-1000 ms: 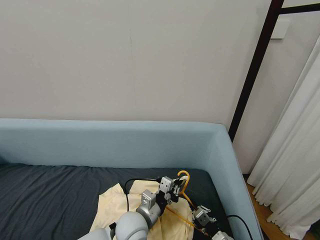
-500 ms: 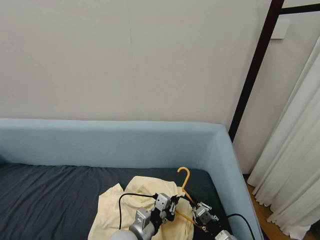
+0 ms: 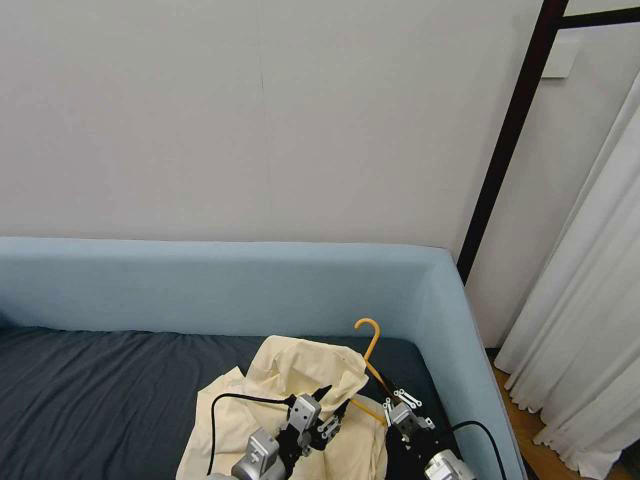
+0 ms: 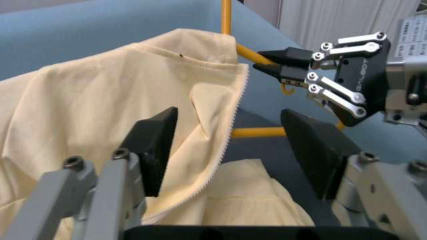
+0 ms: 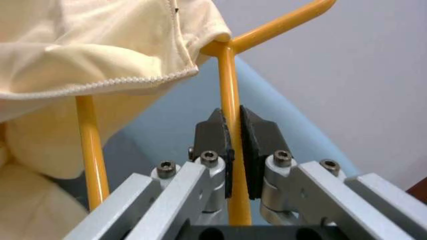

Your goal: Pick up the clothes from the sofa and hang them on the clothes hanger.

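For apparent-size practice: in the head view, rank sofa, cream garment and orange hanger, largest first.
1. light blue sofa
2. cream garment, at the open left gripper
3. orange hanger, partly hidden, held by right gripper

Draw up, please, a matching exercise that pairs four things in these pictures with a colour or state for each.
Things:
1. right tool
2. left tool
3. cream garment
4. sofa

Colours or states:
a. light blue
b. shut on the orange hanger
c. draped over the hanger
d. open

Pairs: 1-b, 2-d, 3-c, 4-a.
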Available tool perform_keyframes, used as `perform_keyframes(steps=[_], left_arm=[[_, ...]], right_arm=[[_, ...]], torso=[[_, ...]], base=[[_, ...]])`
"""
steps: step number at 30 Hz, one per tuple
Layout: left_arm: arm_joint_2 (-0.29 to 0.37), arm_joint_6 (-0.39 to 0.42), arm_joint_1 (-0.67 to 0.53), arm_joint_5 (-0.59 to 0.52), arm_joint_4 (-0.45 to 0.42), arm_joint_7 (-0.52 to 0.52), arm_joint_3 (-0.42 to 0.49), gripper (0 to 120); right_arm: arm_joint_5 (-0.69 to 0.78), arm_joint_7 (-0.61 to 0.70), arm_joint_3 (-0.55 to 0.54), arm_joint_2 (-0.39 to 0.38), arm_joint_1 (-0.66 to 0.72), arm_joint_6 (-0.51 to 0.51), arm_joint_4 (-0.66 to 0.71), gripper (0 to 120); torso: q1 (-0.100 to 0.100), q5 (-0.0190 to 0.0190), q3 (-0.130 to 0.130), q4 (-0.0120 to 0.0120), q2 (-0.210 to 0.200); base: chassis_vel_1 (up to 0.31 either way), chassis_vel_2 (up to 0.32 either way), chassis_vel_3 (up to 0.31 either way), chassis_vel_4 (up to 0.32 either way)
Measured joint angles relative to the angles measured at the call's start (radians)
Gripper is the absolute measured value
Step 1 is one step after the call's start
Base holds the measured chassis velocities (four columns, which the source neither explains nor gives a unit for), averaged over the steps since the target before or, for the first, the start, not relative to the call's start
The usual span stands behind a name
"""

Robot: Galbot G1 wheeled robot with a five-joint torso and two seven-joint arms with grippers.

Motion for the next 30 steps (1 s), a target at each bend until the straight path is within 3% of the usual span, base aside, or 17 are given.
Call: perform_keyframes(steps=[5, 8, 10, 13, 17, 23, 25, 26, 28, 30], left_arm=[[0.024, -0.031, 0.062, 0.024, -0.035, 0.026, -0.065, 81], [0.109, -0.113, 0.062, 0.023, -0.057, 0.072, -0.110, 95], [0.122, -0.122, 0.055, 0.018, -0.056, 0.079, -0.116, 98], [0.220, -0.200, -0.003, -0.097, -0.024, 0.141, -0.202, 100], [0.284, -0.219, -0.117, -0.172, 0.043, 0.206, -0.215, 100], [0.328, -0.278, -0.324, -0.209, 0.169, 0.347, -0.096, 100], [0.334, -0.309, -0.438, -0.223, 0.237, 0.405, 0.015, 100], [0.334, -0.309, -0.438, -0.223, 0.237, 0.405, 0.015, 100], [0.329, -0.329, -0.584, -0.256, 0.312, 0.479, 0.166, 100], [0.309, -0.333, -0.691, -0.282, 0.367, 0.538, 0.260, 100]], right_arm=[[-0.062, 0.027, 0.001, 0.012, 0.034, 0.033, -0.028, 4], [-0.107, 0.039, 0.002, 0.017, 0.061, 0.061, -0.050, 4], [-0.114, 0.040, 0.002, 0.017, 0.064, 0.066, -0.054, 4], [-0.156, 0.047, -0.011, 0.031, 0.095, 0.096, -0.080, 4], [-0.165, 0.048, -0.015, 0.038, 0.105, 0.104, -0.088, 4], [-0.193, 0.048, -0.006, 0.034, 0.111, 0.127, -0.090, 4], [-0.206, 0.048, 0.000, 0.027, 0.111, 0.137, -0.086, 4], [-0.206, 0.048, 0.000, 0.027, 0.111, 0.137, -0.086, 4], [-0.220, 0.050, 0.010, 0.021, 0.110, 0.148, -0.076, 4], [-0.239, 0.051, 0.019, 0.018, 0.108, 0.158, -0.068, 4]], torso=[[0.000, -0.0001, 0.000, 0.0004, 0.000], [0.000, -0.0002, 0.000, 0.0004, 0.000], [0.000, -0.0002, 0.000, 0.0004, 0.000], [0.000, -0.0003, 0.000, 0.0003, 0.000], [0.000, -0.0001, 0.000, 0.0002, 0.000], [0.000, -0.0001, 0.000, 0.0002, 0.000], [0.000, 0.0000, 0.000, 0.0001, 0.000], [0.000, 0.0000, 0.000, 0.0001, 0.000], [0.000, -0.0001, 0.000, 0.0000, 0.000], [0.000, -0.0002, 0.000, 0.0002, 0.000]], base=[[0.000, 0.000, 0.000, 0.000], [0.000, 0.000, 0.000, 0.000], [0.000, 0.000, 0.000, 0.000], [0.000, 0.000, 0.000, 0.000], [0.000, 0.000, 0.000, 0.000], [0.000, 0.000, 0.000, 0.000], [0.000, 0.000, 0.000, 0.000], [0.000, 0.000, 0.000, 0.000], [0.000, 0.000, 0.000, 0.000], [0.000, 0.000, 0.000, 0.000]])
